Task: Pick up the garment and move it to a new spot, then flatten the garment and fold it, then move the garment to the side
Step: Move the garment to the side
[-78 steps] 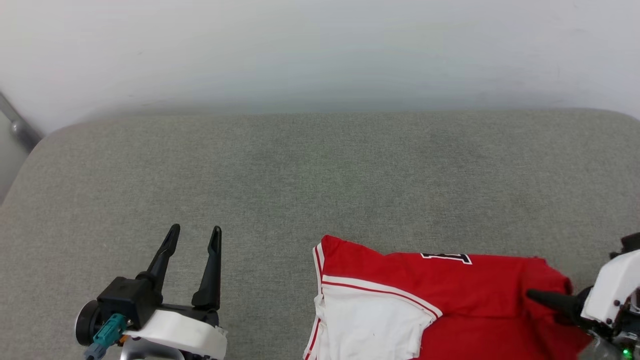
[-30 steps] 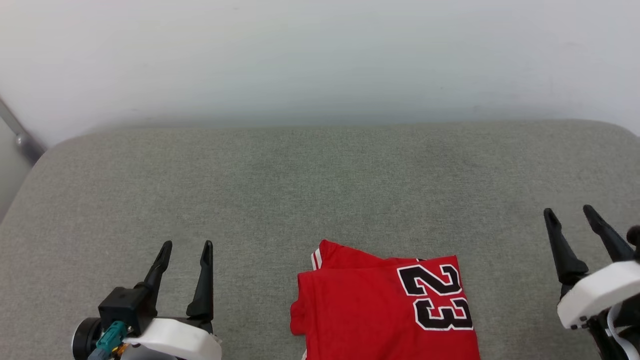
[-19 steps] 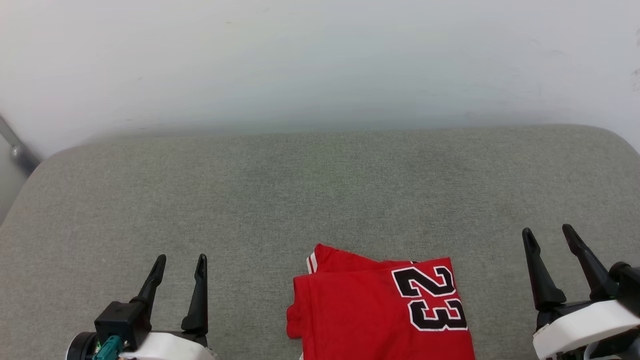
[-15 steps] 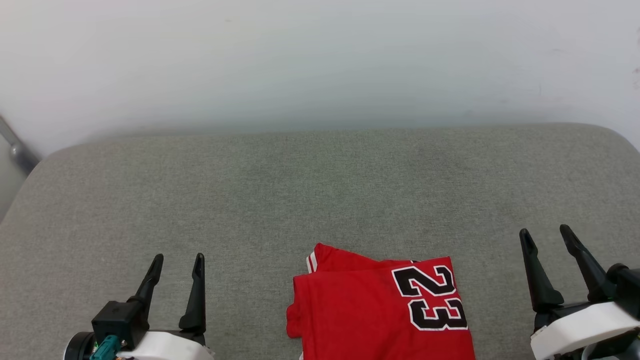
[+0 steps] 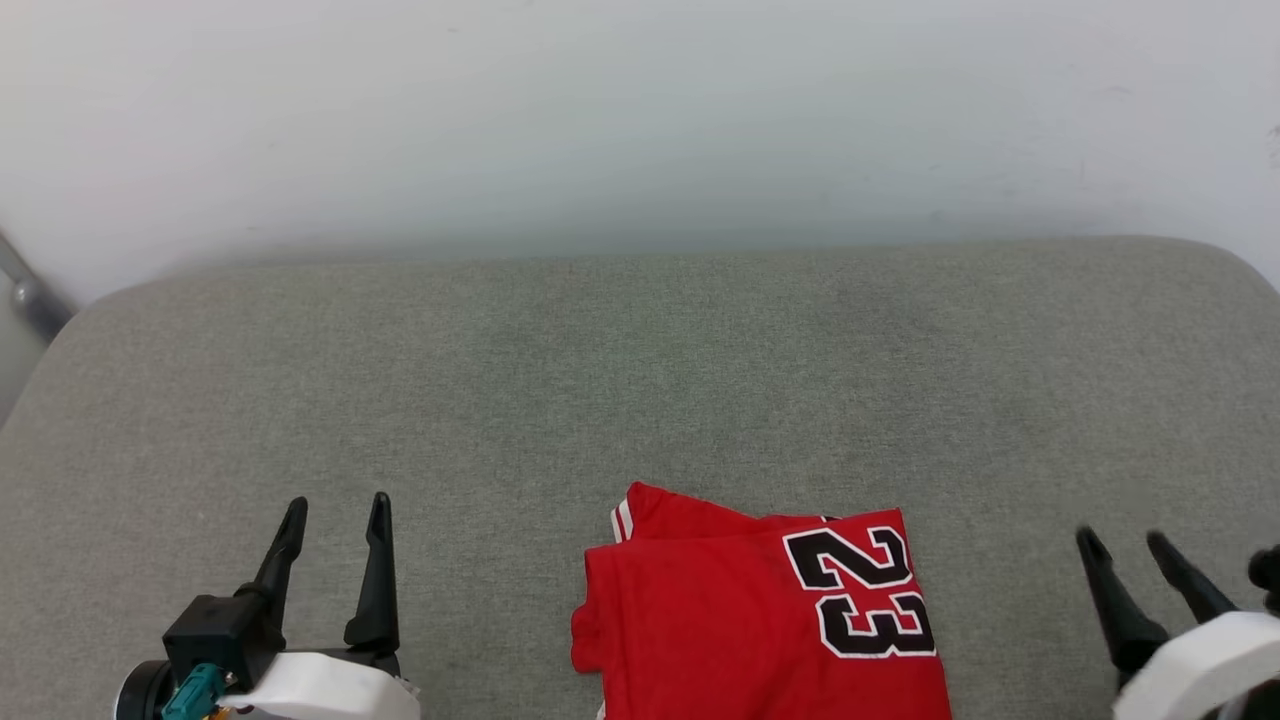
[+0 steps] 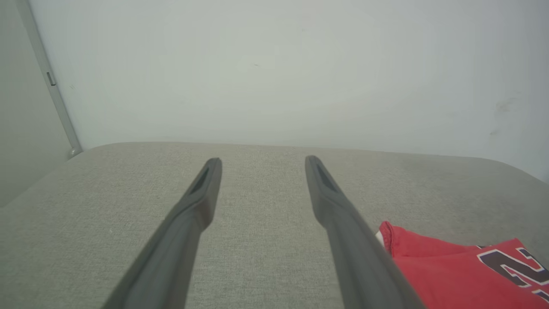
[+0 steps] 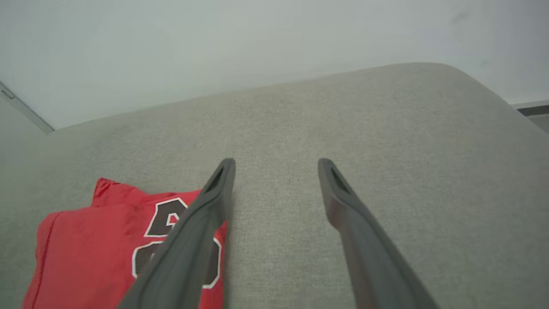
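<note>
Ahead of both grippers, a pale wall [image 5: 640, 100]. Under them and reaching away to that wall, a grey cushion [image 5: 640, 380]. Between the two grippers, flat on the cushion, the garment [image 5: 740, 620]: red, folded to a compact block, black "23" with white outline facing up on the side nearer the right one, a bit of white striped trim at the far corner nearer the left one. At the left gripper [image 5: 338, 502], fingers apart, nothing between them, well clear of the garment. At the right gripper [image 5: 1121, 538], fingers apart too, nothing held, beside the garment but not touching. Far past the left gripper, a thin grey pole [image 5: 25, 290].
</note>
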